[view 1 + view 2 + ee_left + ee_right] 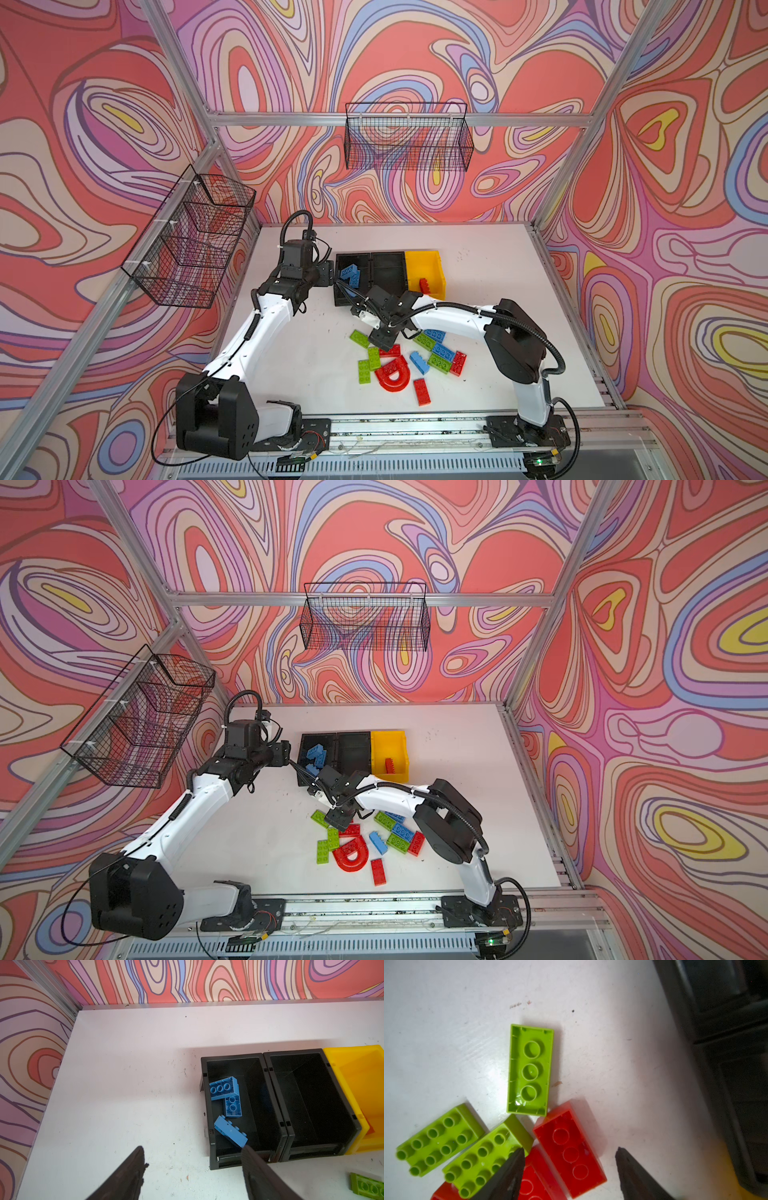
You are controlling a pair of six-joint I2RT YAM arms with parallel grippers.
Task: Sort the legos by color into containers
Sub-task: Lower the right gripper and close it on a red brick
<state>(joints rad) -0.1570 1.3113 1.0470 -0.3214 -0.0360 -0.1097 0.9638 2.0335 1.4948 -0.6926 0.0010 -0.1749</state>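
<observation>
Right end effector (570, 1149) is open and empty, jaws either side of an upside-down red lego (560, 1136) in the pile on the worktop (446, 1022). It looks hard, light and slick, so I'd pinch its long flat sides. Left end effector (192, 1147) is open and empty, beside the black container (230, 1056) holding blue legos (223, 1087).

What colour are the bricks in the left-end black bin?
Blue. The bricks in that black bin show best in the left wrist view.

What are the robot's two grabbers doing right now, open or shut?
Left gripper: open, empty.
Right gripper: open, empty, over a red brick.
</observation>
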